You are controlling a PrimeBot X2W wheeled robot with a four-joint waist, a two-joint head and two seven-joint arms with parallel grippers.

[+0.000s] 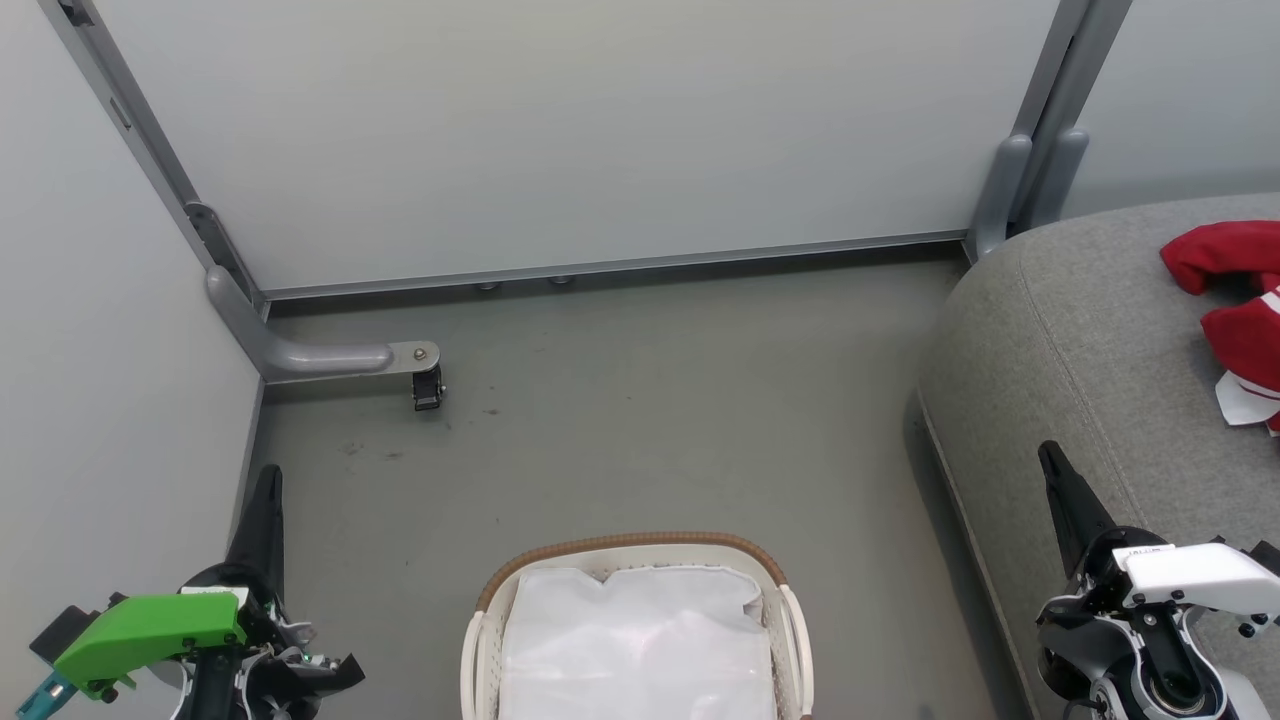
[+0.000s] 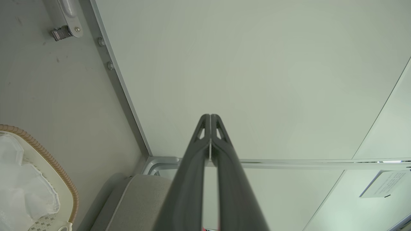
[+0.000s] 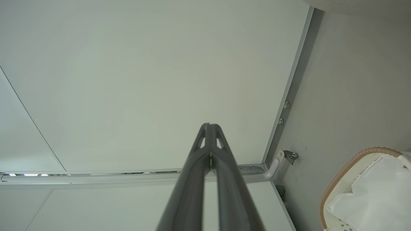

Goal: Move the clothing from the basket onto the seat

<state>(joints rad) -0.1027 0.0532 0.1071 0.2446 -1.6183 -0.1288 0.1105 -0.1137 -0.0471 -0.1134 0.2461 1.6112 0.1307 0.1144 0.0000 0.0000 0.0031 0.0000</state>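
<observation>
The red clothing [image 1: 1235,300] with white trim lies crumpled on the grey seat [image 1: 1080,330] at the right edge of the head view. The white basket [image 1: 480,640] with its brown rim [image 1: 630,545] stands on the floor at bottom centre, holding only the plain white liner cloth [image 1: 640,640]. My left gripper [image 1: 268,480] is shut with nothing in it at the lower left, left of the basket. My right gripper [image 1: 1050,458] is shut and empty at the lower right, over the seat's front edge. The basket [image 2: 48,160] also appears in the left wrist view, and the basket [image 3: 340,179] in the right wrist view.
Pale partition walls [image 1: 600,130] with grey metal frames close off the back and left. A grey frame foot with a small caster [image 1: 428,385] sticks out over the floor [image 1: 650,420] at the back left.
</observation>
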